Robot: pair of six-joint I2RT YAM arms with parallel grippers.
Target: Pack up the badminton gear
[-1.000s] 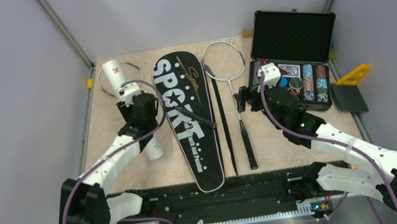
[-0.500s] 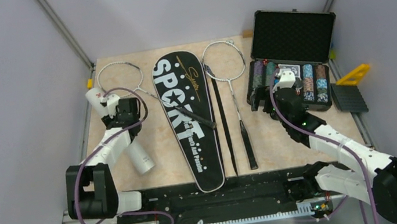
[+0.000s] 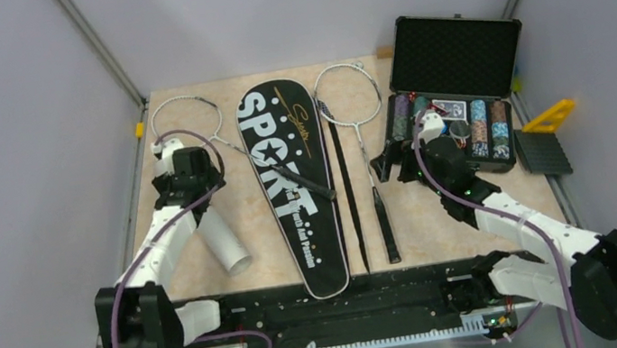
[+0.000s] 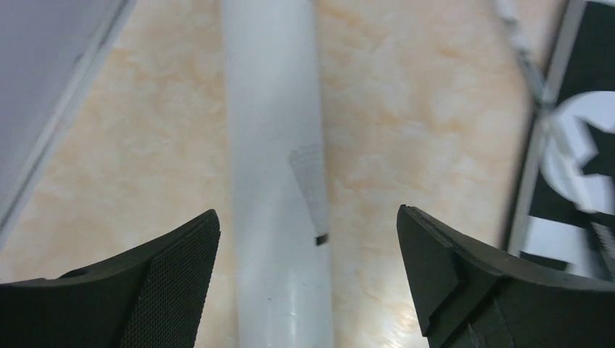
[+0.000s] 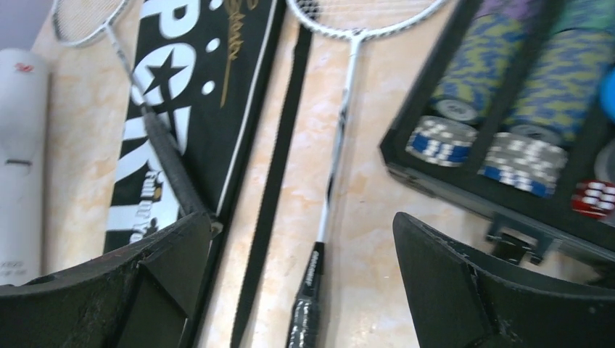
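The white tube lies flat on the table at the left. My left gripper hovers open over its far end. In the left wrist view the tube runs between the spread fingers of the left gripper without touching them. The black "SPORT" bag lies in the middle, and one racket has its handle across the bag. The other racket lies to the right of the bag. My right gripper stands open just above that racket's shaft, which shows between the fingers of the right gripper.
A black strap lies between the bag and the right racket. The open black case of poker chips sits at the back right, close to my right wrist. A yellow triangle and a black grid piece lie beyond the table's right edge.
My left gripper has opened and let go of the tube, which went from tilted in the grip to lying flat. My right gripper has moved lower, staying near the chip case and the right racket.
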